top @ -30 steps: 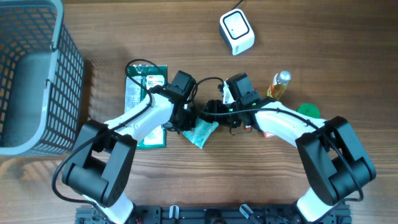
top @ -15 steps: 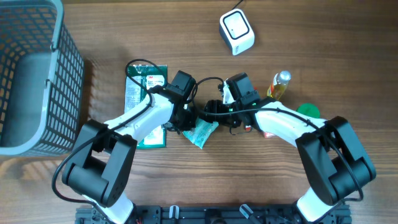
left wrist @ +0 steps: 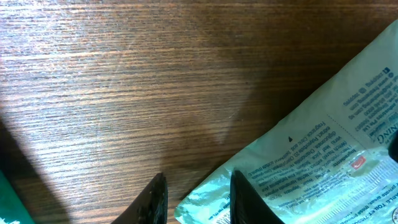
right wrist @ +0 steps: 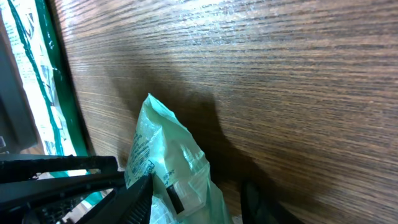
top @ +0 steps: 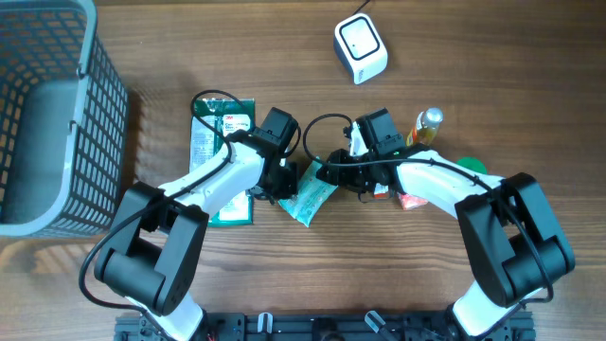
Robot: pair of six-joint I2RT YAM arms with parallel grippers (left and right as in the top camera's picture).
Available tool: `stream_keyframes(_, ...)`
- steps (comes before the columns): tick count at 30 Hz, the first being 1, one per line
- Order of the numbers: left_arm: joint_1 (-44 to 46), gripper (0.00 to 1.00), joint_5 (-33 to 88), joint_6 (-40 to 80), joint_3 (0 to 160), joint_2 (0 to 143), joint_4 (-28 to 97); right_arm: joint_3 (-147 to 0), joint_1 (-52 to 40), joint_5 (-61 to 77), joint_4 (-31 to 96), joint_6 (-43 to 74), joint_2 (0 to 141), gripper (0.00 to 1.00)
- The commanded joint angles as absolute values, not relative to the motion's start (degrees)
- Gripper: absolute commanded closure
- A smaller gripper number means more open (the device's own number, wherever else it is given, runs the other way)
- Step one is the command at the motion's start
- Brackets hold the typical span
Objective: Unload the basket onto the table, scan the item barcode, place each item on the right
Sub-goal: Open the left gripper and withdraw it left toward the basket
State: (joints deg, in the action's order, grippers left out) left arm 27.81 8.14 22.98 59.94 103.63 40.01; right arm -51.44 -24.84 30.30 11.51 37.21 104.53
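While the packet (top: 311, 197) at frame centre has its corner between the left gripper's open fingers, it is straddled by the right gripper (right wrist: 198, 200) — grip unclear; securing it, then facing the scanner (top: 361, 49), is called for.

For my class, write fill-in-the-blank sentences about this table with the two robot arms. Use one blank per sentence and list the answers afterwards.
1. A grey mesh ____ stands at the left side of the table.
2. The small scanner near the table's far edge is ____ in colour.
3. The left gripper and the right gripper face each other over a pale green ____.

Missing words: basket; white; pouch
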Motion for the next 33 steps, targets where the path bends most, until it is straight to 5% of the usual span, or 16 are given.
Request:
stream_keyframes(1, 27.9, 0.75, 7.38, 22.7, 59.07, 104.92, 40.01, -50.96, -24.88, 31.62, 11.57, 36.01, 105.75, 0.53)
stream_keyframes(25, 27.9, 0.76, 7.38, 22.7, 59.07, 104.92, 39.81, -50.92, -26.28, 34.79, 10.57, 34.5, 105.78, 0.64)
stream_keyframes(33, 27.88, 0.8, 7.4, 22.72, 59.09, 104.92, 39.81, -50.92, -26.28, 34.15, 10.61, 34.22, 105.78, 0.91)
